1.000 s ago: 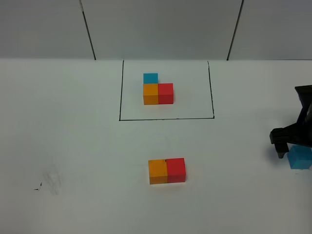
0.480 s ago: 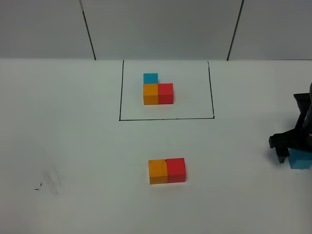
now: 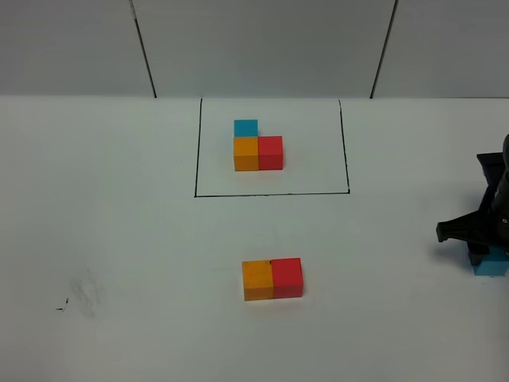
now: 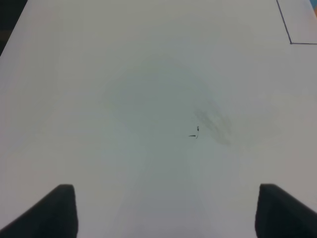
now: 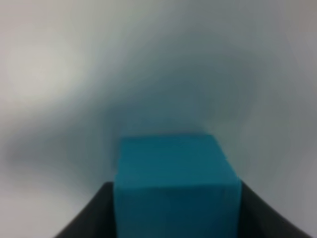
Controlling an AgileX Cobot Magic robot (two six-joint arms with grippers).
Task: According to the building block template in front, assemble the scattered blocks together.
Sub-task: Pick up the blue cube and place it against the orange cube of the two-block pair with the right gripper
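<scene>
The building block template (image 3: 257, 146) is a tight L of blue, orange and red cubes inside a black drawn rectangle (image 3: 270, 193) at the back. Of the scattered blocks, the orange block (image 3: 257, 280) and red block (image 3: 287, 277) sit side by side, touching, near the front middle. The light blue block (image 3: 493, 266) lies at the far right edge, mostly under my right gripper (image 3: 482, 251). In the right wrist view the blue block (image 5: 176, 173) fills the gap and both fingers (image 5: 94, 213) press its sides. My left gripper (image 4: 166, 213) is open over bare table.
The white table (image 3: 119, 239) carries a faint grey smudge with small dark marks (image 3: 79, 298) at the front left, also seen as the smudge (image 4: 213, 121) ahead of the left gripper. A corner of the drawn rectangle (image 4: 290, 42) shows in the left wrist view.
My right gripper has come down around the light blue block and its fingers have closed against it. The other blocks and the left arm have not moved.
</scene>
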